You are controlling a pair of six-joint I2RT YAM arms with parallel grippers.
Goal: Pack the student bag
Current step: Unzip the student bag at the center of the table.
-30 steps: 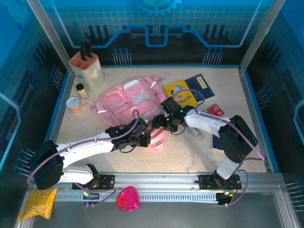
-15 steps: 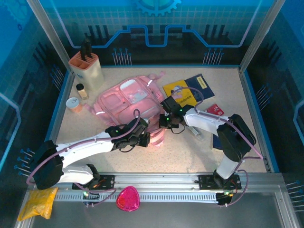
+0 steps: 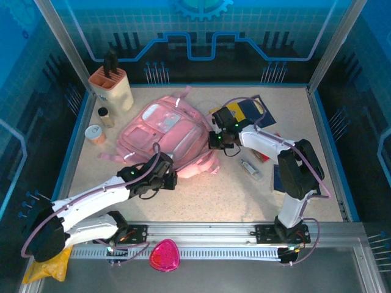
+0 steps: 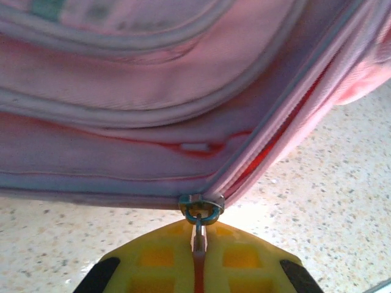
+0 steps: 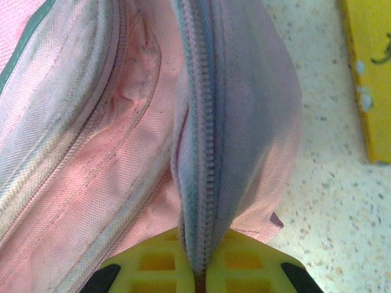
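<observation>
Bright, even light falls from above on the pale table (image 3: 244,192); the blue walls (image 3: 263,24) around are dim and shadows under the arms (image 3: 98,196) are soft. In the left wrist view the student bag (image 4: 153,91) blurs toward the top, with glare on the table beneath. The right wrist view shows its weave sharp.

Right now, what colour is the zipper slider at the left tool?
Silvery metal; the zipper slider shows best in the left wrist view.

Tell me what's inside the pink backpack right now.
The student bag has its zipper partly open; only reddish lining shows in the gap. Any contents are covered by the fabric.
</observation>
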